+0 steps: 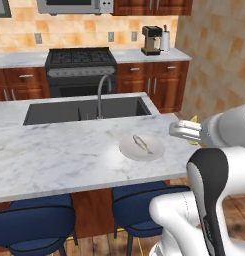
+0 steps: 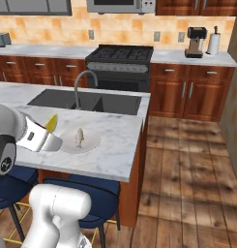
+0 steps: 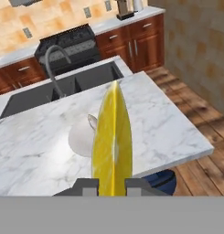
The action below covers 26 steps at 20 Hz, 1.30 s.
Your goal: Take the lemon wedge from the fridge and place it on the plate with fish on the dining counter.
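Note:
My gripper [image 3: 111,186] is shut on the lemon wedge [image 3: 112,139], a bright yellow slice that stands up between the fingertips. From the base views the wedge [image 2: 51,123] pokes out past the white hand, just off the counter's near right edge. The white plate [image 1: 156,150] with the small grey fish [image 1: 142,143] lies on the marbled dining counter [image 1: 59,155], a little ahead and to the left of the hand. In the hand view the plate [image 3: 79,139] is partly hidden behind the wedge. The fridge is out of view.
A dark sunken sink [image 1: 86,110] with a curved faucet [image 1: 102,92] lies behind the plate. Navy stools [image 1: 34,220] stand under the counter's near edge. A black stove [image 1: 80,70] and a coffee maker [image 1: 151,40] line the back wall. Wood floor opens to the right [image 2: 187,160].

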Motion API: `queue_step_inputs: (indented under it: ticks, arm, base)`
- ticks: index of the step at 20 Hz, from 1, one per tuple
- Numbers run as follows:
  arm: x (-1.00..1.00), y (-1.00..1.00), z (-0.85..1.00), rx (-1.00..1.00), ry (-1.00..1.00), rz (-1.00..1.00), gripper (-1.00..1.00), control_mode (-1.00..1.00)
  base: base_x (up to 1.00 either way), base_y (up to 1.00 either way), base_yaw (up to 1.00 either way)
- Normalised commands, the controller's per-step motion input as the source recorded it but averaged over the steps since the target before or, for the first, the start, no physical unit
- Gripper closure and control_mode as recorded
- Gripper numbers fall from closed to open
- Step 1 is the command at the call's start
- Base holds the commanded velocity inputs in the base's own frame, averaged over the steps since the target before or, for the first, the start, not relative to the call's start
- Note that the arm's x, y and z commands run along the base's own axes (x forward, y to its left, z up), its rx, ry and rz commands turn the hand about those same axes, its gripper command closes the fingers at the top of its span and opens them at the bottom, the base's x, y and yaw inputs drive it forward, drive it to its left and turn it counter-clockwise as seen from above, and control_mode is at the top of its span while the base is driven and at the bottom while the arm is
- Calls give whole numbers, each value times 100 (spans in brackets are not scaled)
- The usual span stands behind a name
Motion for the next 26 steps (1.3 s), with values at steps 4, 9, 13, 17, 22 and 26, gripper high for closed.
queue_step_inputs:
  ticks: [4,9,13,17,22,26]
  arm:
    - [58,-25,0,6,13,0,100,-100]
    - [80,-20,-14,4,20,0,100,-100]
    - [16,1,-16,-4,14,2,100,-100]
    - [25,3,-32,0,3,25,100,-100]
    - [43,0,-46,-3,0,42,100,-100]
    - [58,13,-51,-20,16,10,100,-100]
  base:
    - [0,0,0]
    - [0,0,0]
    - [0,0,0]
    - [0,0,0]
    - [0,0,0]
    - [0,0,0]
